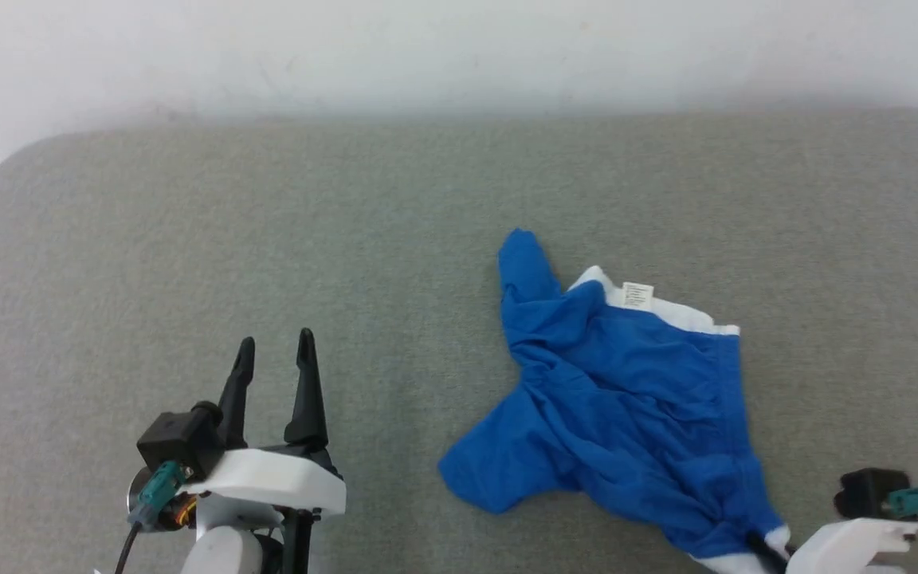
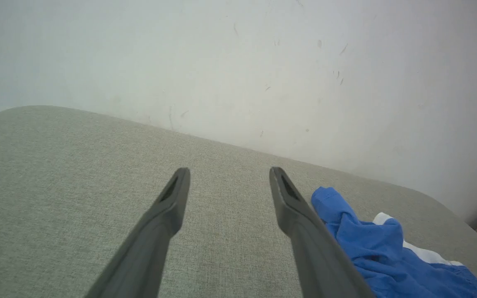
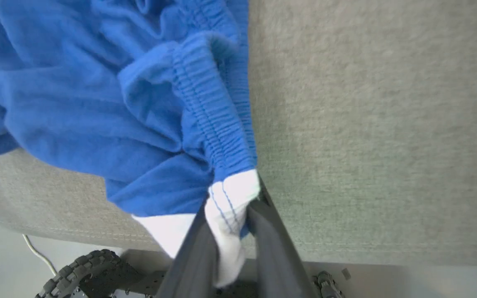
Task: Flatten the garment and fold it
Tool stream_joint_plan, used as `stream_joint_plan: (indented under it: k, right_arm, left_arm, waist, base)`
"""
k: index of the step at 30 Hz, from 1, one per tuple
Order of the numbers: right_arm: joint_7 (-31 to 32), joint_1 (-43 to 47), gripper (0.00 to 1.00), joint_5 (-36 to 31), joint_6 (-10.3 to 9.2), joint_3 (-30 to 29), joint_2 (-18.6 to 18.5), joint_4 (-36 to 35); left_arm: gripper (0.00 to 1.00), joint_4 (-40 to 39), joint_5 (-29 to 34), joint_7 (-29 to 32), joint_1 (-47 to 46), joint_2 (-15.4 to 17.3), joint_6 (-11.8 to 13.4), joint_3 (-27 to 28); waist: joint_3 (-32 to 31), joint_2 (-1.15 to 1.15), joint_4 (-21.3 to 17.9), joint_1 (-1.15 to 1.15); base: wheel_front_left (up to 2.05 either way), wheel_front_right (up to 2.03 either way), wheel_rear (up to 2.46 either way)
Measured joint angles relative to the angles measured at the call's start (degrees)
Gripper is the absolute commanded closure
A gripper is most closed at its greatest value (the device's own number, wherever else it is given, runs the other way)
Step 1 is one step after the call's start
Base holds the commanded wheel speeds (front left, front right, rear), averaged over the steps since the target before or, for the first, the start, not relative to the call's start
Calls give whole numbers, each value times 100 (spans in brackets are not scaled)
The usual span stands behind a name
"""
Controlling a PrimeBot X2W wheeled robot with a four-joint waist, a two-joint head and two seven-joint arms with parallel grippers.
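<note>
Pinching a white trim corner point(image 3: 234, 190) of the shorts point(image 1: 634, 391), the right gripper point(image 3: 234, 203) has its fingers nearly closed on a thin bunch of cloth at the lower right of the head view. This is right at the near edge of the tabletop point(image 1: 268, 223). The shorts lie crumpled right of centre. The left gripper point(image 1: 274, 347), at the lower left, is wide open, empty and well apart from them.

The hold looks slight, so a hard tug could slip the trim free. With nothing pinning the far side, pulling may drag the whole heap instead of spreading it. Pulling toward the near edge could take it off the tabletop.
</note>
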Motion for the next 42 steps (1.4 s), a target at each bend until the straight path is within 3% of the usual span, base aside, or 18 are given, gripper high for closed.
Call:
stream_joint_plan:
  k: [1, 7, 11, 16, 19, 22, 26, 28, 29, 33, 37, 42]
  right_arm:
    - [-131, -13, 0, 0, 0, -33, 8, -74]
    - [-1341, -488, 0, 267, 0, -721, 25, -402]
    - [-1580, -805, 0, 181, -1, -958, 10, -405]
    - [-1646, -1096, 0, 122, -1, -959, 16, -328]
    - [-1740, -1179, 0, 165, 0, -893, 18, -209]
    - [-1871, -1178, 0, 272, -1, -831, 18, 5]
    - [-2035, -1174, 0, 338, 0, -789, 19, 224]
    - [-2095, -1174, 0, 338, 0, -788, 19, 287]
    - [-2123, -1174, 0, 336, 0, -798, 18, 310]
    - [-2208, -1176, 0, 285, -1, -883, 18, 366]
    - [-2272, -1175, 0, 265, 0, -899, 19, 419]
    - [-2323, -1170, 0, 225, -1, -858, 16, 537]
  left_arm:
    - [0, 29, -2, 0, 0, -1, -10, -3]
    - [0, 320, -145, 248, -63, 2, -112, -271]
    - [0, 788, -219, 1339, -714, -7, -455, -893]
    - [0, 1567, -298, 3307, -1650, -9, -445, -1533]
    - [0, 1967, -18, 4287, -1906, 30, -474, -2035]
    - [0, 2078, -16, 4729, -1942, 19, -622, -2319]
    - [0, 2043, -160, 4867, -1958, 38, -670, -2493]
    - [79, 2028, -254, 4824, -1954, 46, -678, -2546]
    - [100, 2030, -297, 4807, -1953, 52, -682, -2571]
    - [100, 1993, -822, 4376, -1796, -3, -705, -2346]
    - [100, 1741, -1451, 3542, -1829, -32, -303, -1518]
    - [100, 1028, -1740, 3015, -1963, 158, -102, -811]
  waist:
    - [-35, 0, -32, 0]
    - [-184, 0, -112, 0]
    - [-117, 0, -65, 1]
    - [36, 0, -54, 2]
    - [119, 0, -118, 2]
    - [197, 0, -194, 2]
    - [292, 0, -256, 2]
    - [317, 0, -262, 2]
    - [317, 0, -256, 2]
    - [287, 0, -172, 2]
    - [225, 0, -19, 2]
    - [90, 0, 212, 1]
  base:
    - [0, 0, 0]
    - [0, 0, 0]
    - [0, 0, 0]
    - [0, 0, 0]
    - [0, 0, 0]
    - [0, 0, 0]
    - [0, 0, 0]
    - [0, 0, 0]
    - [0, 0, 0]
    - [0, 0, 0]
    - [0, 0, 0]
    - [0, 0, 0]
